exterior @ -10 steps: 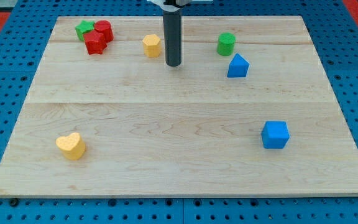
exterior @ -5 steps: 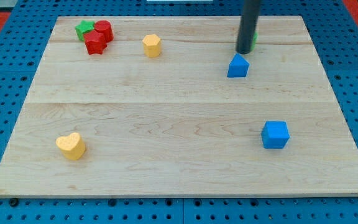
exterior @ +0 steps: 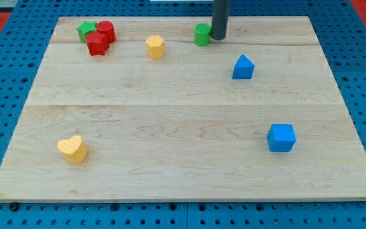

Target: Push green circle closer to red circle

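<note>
1. Rod end: my tip [exterior: 219, 37] stands near the board's top edge, a little right of centre, touching the right side of the green circle [exterior: 202, 35].
2. No pincer shows on this arm; the rod is plain, so neither spread nor pinching applies.
3. Green circle sits by the top edge, between my tip and the yellow hexagon-like block [exterior: 155, 46] to its left.
4. Red circle [exterior: 106, 31] lies near the top-left corner, touching a red block [exterior: 96, 44] of unclear shape and a green star-like block [exterior: 86, 29].
5. Blue house-shaped block [exterior: 243, 67] rests right of centre, below my tip.
6. Blue cube [exterior: 281, 137] sits toward the bottom-right corner.
7. Yellow heart [exterior: 72, 149] lies toward the bottom-left corner of the wooden board [exterior: 183, 114].
</note>
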Tool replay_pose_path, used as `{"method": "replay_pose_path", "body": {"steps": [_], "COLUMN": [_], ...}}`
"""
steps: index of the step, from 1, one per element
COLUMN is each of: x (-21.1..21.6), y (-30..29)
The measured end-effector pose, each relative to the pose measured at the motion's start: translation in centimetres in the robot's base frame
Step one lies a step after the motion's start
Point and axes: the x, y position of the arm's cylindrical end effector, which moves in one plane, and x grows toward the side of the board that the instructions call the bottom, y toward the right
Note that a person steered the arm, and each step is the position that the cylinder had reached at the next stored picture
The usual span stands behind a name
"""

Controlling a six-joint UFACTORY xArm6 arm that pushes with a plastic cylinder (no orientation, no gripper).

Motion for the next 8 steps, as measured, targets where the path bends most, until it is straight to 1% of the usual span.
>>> {"method": "replay_pose_path", "body": {"steps": [1, 2, 3, 4, 5, 6, 8], "x": [-1.0, -1.0, -1.2, -1.1, 0.3, 2.0, 3.1], "y": [-4.1, -10.1, -14.5, -14.8, -14.8, -16.2, -5.2]}}
